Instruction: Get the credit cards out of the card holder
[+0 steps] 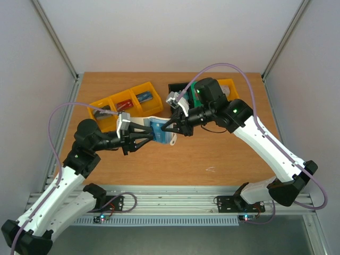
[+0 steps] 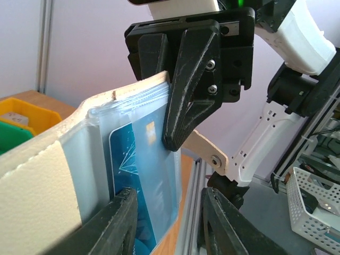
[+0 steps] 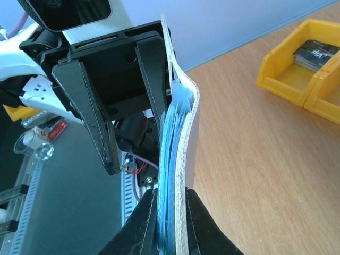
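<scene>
The card holder (image 1: 158,129) is held in the air between both grippers, above the middle of the table. Its whitish-beige outer face (image 2: 37,180) and clear blue sleeves show in the left wrist view, with a blue printed credit card (image 2: 125,154) in one sleeve. My right gripper (image 3: 171,199) is shut on the holder's edge (image 3: 188,122), pinching sleeves and beige panel together. One of its fingers (image 2: 186,101) presses on the sleeve. My left gripper (image 2: 170,212) is open, one finger against the sleeves and the other well apart.
A row of yellow bins (image 1: 114,103) with small items stands behind the left gripper. A black and green box (image 1: 183,87) and another yellow bin (image 3: 297,69) holding a pale greyish item sit at the back right. A white basket (image 2: 313,207) is off the table.
</scene>
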Motion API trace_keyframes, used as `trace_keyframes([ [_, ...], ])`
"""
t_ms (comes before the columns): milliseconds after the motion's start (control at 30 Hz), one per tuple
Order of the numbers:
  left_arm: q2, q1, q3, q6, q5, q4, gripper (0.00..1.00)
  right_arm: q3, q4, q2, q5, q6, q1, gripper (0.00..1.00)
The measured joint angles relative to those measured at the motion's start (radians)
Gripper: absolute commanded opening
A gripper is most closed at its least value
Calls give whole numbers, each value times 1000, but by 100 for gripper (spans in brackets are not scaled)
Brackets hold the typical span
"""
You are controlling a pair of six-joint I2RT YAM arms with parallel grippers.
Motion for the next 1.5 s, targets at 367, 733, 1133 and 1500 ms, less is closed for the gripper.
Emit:
trace_keyframes([
  [367, 13, 16, 4, -69, 23, 62, 43, 10, -6, -19, 1, -8, -8, 3],
  [733, 35, 21, 16, -86, 42, 101, 31, 10, 1, -44, -14, -2, -6, 3],
  [1133, 58, -24, 25, -14, 12, 90, 0, -18, 28, -58, -11, 53, -8, 3],
  [1500, 13, -35, 12, -40, -5, 84, 0, -31, 35, -73, -48, 29, -7, 36],
])
